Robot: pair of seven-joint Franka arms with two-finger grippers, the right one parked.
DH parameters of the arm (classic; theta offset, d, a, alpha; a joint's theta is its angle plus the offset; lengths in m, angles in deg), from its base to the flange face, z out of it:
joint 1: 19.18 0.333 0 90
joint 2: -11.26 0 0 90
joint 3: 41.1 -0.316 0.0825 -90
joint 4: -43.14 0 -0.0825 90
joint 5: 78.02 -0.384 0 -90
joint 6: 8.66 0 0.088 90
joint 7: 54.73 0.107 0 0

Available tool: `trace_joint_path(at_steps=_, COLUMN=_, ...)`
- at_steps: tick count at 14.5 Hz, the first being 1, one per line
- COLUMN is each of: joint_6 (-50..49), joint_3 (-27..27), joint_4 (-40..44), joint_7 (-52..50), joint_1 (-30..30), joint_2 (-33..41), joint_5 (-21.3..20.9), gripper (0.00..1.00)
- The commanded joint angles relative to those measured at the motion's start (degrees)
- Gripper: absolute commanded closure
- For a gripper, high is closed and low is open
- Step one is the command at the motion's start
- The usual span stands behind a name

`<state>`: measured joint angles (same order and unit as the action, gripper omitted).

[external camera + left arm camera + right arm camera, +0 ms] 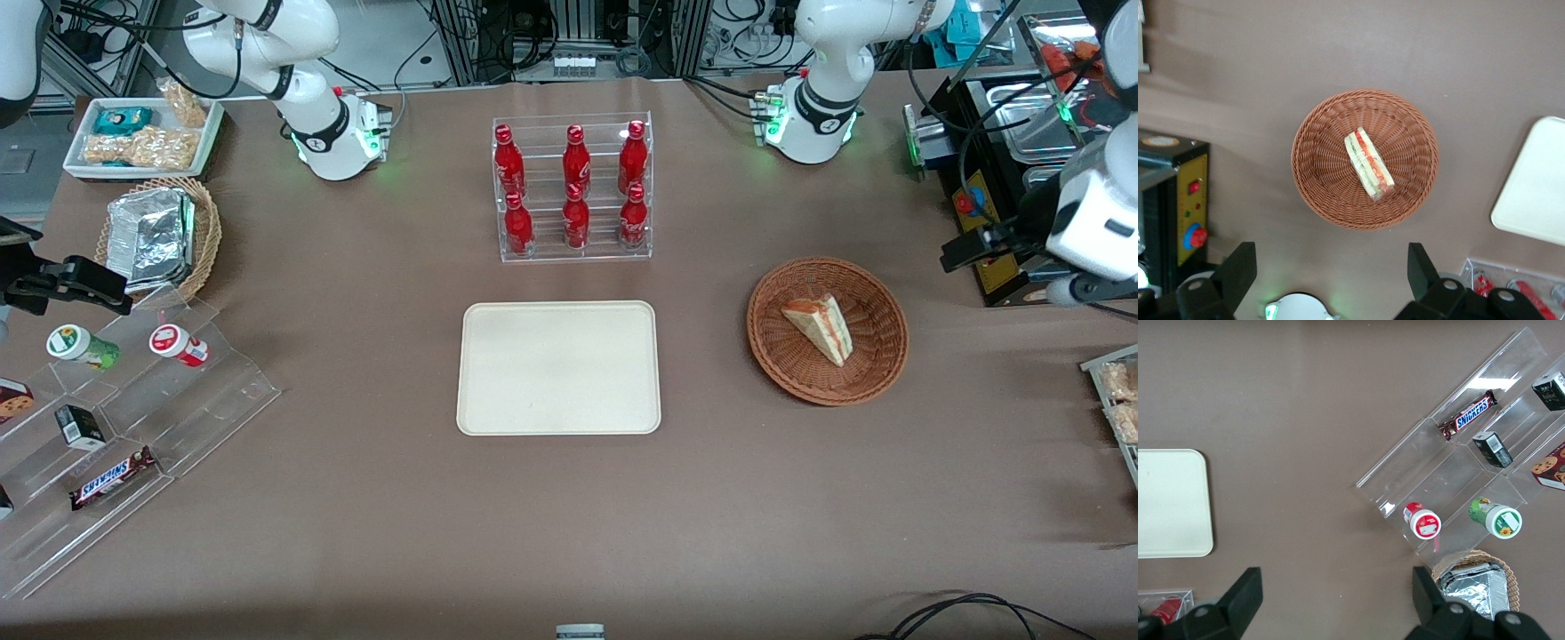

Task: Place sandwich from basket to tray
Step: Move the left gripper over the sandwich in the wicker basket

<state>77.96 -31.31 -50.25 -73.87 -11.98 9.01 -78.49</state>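
The sandwich [820, 327] [1369, 164], a wrapped wedge with red and green filling, lies inside the round reddish-brown basket [773, 356] [1318, 180]. The cream tray [558, 367] [1538, 187] lies flat beside the basket, toward the parked arm's end, with nothing on it. My gripper [965, 249] [1330, 250] hangs high above the table, beside the basket toward the working arm's end. It is open, with its fingers wide apart and nothing between them.
A clear rack of red bottles [573, 187] stands farther from the front camera than the tray. A black control box [973, 204] [1188, 200] sits near the basket. A clear stepped shelf [116, 427], a tan basket with foil [160, 236] and a white snack tray [142, 133] lie toward the parked arm's end.
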Motion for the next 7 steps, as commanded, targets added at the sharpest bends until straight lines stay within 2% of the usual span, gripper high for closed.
trace_joint_path(at_steps=1, joint_6=10.6, joint_3=0.6, joint_4=-11.7, joint_7=-8.6, joint_1=0.5, joint_2=1.1, joint_5=0.7, gripper=0.0)
trace_joint_path(at_steps=4, joint_6=26.8, joint_3=0.8, joint_4=-24.9, joint_7=-20.9, joint_1=0.2, joint_2=2.5, joint_5=0.6, gripper=0.0)
trace_joint_path(at_steps=7, joint_6=33.9, joint_3=1.0, joint_4=-31.3, joint_7=-26.0, joint_1=-1.0, joint_2=1.9, joint_5=0.6, gripper=0.0)
